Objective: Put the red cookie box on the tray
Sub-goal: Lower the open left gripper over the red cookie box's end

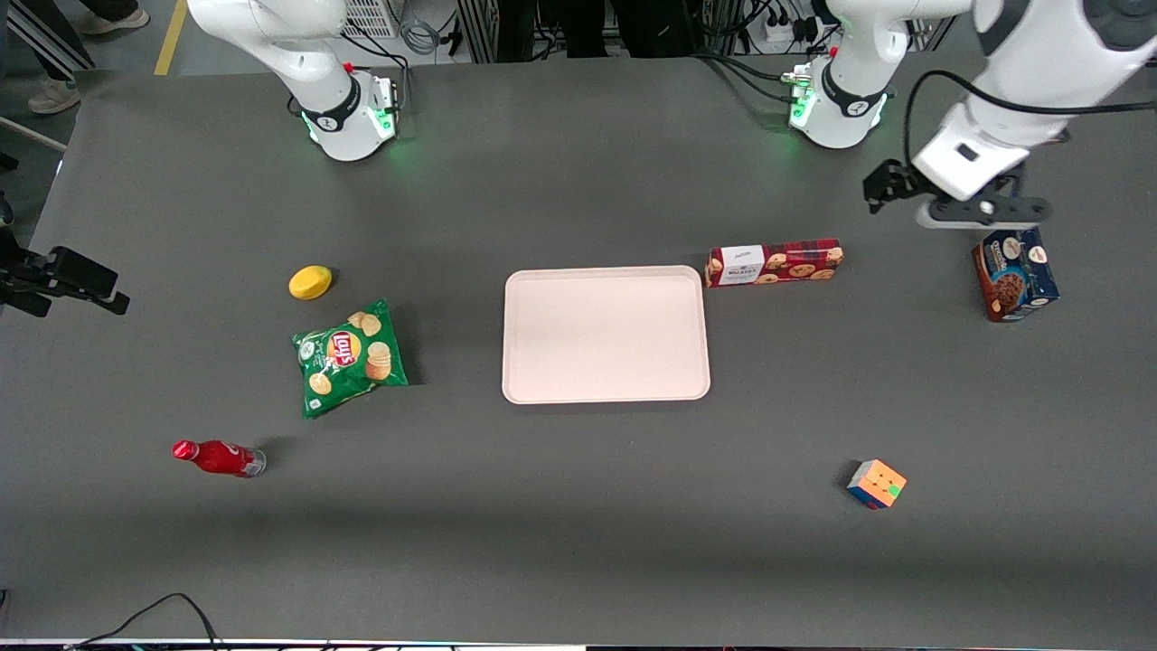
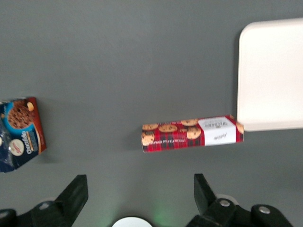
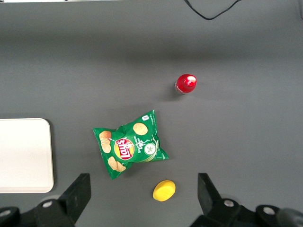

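The tray (image 1: 606, 334) sits mid-table, bare. The red box (image 1: 774, 262) lies on the table, touching the tray's corner farthest from the front camera. The gripper (image 2: 140, 194), jaws wide and holding nothing, hangs high over bare table behind the blue box (image 1: 1014, 272), well apart from the red box.

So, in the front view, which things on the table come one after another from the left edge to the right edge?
Red bottle → yellow lemon → green chips bag → pale pink tray → red cookie box → colourful cube → blue cookie box.
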You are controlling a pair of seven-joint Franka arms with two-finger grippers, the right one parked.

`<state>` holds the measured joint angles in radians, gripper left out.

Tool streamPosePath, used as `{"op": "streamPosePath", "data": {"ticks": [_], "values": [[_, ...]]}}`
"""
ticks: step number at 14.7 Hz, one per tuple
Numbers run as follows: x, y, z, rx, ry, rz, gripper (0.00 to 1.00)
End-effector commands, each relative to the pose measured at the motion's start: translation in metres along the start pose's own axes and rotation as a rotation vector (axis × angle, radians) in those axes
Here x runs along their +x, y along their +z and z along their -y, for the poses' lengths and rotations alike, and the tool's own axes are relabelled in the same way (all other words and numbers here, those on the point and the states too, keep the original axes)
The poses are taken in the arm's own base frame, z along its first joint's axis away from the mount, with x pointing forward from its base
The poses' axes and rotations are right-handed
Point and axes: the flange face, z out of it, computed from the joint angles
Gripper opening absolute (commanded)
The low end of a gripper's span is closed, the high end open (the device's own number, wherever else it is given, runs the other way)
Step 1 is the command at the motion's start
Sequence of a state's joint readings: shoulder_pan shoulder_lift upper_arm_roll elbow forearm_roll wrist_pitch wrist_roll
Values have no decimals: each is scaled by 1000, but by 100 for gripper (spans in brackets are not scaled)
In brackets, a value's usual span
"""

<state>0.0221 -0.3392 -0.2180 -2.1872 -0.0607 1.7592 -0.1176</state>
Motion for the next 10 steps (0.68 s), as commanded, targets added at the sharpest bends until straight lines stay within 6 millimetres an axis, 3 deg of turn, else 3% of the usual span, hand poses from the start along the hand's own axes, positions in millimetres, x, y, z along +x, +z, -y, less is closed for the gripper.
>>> {"op": "streamPosePath", "data": {"ticks": [1,5,7,10], "values": [[-30,12,-37,45,105,14,100],[-31,17,-46,52,617,23,100],[-30,15,-48,56,777,11,100],[-32,32,-46,81,1007,-37,100]]}}
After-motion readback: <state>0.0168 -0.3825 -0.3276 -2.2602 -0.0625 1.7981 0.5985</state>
